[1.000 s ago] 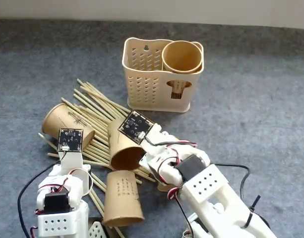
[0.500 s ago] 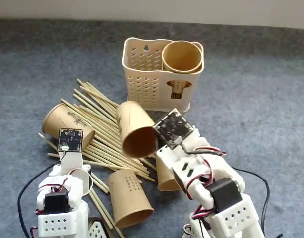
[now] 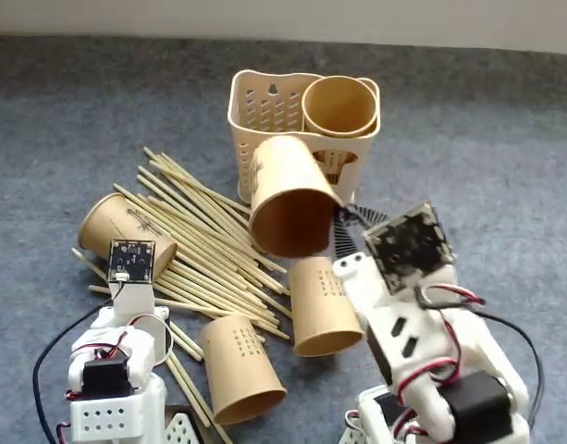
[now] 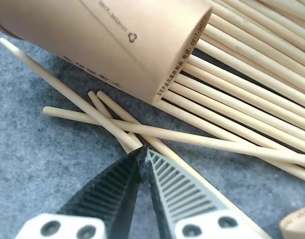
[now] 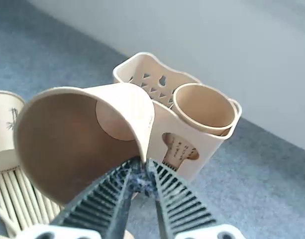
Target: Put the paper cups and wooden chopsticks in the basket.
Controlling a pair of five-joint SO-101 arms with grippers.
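My right gripper (image 5: 142, 172) is shut on the rim of a paper cup (image 5: 82, 139), holding it tilted in the air just in front of the cream basket (image 5: 142, 74). In the high view this held cup (image 3: 288, 199) hangs by the basket (image 3: 265, 129), which has another cup (image 3: 340, 106) standing inside it. Wooden chopsticks (image 3: 200, 240) lie in a pile left of centre. Three cups lie on the cloth: one at the left (image 3: 107, 227) and two at the front (image 3: 317, 305) (image 3: 239, 365). My left gripper (image 4: 142, 157) is shut, with its tips at chopstick ends (image 4: 117, 134) beside the lying cup (image 4: 132, 40).
Grey cloth (image 3: 486, 185) covers the table, with free room right of the basket and at the far left. A pale wall runs along the back edge. The left arm's base (image 3: 107, 388) sits at the front left.
The right arm has lifted the cup off the chopstick pile and carried it up and back toward the basket. A cup near the front rolled slightly. The left arm has not moved.
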